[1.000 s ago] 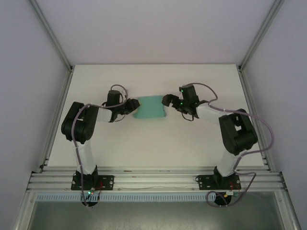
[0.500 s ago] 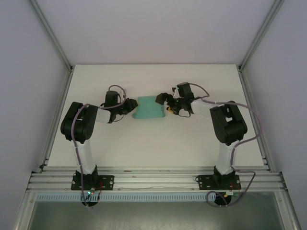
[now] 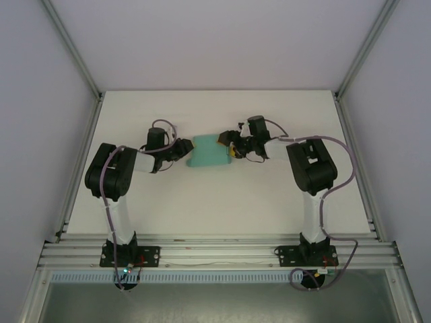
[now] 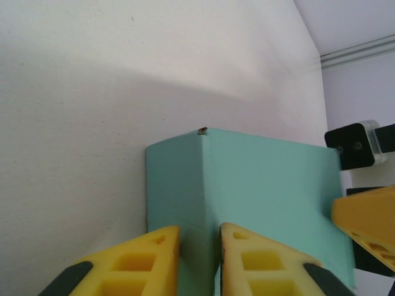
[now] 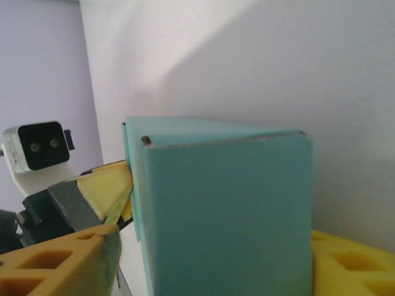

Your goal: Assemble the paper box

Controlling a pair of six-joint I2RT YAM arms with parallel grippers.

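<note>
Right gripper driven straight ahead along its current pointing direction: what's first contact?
The teal-green paper box, which sits between the fingers of the right gripper, directly ahead. The left gripper holds the box's far end, beyond it. Remaining depth to the palm is unclear.

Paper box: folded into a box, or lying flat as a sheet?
Folded: the paper box shows a top panel and side walls meeting at creased corners in both wrist views. Whether every flap is tucked, cannot tell.
</note>
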